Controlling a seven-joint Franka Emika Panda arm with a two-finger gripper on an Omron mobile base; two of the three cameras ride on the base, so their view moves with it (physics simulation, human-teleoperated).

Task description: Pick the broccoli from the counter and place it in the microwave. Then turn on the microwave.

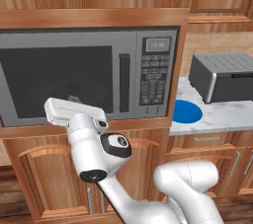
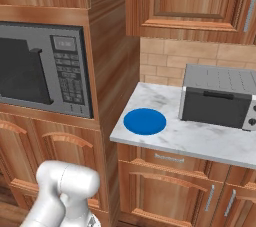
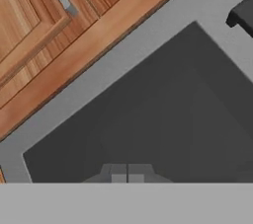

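Clenched empty, the gripper (image 3: 127, 173) faces the microwave's (image 1: 89, 75) closed dark door; the broccoli is probably inside already, so pressing the keypad (image 1: 154, 81) remains.

Closed microwave (image 1: 89, 77) door directly ahead, interior barred.

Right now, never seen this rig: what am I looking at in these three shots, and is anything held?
It is a rendered kitchen with a white robot arm on a driving base. Two cameras ride on the base, behind the arm to its left and right. The third sits on the hand and looks along the fingers, which are shut with nothing between them. They face the dark glass door of the microwave, which is closed. To the right, the counter carries a blue round plate and a grey toaster oven.
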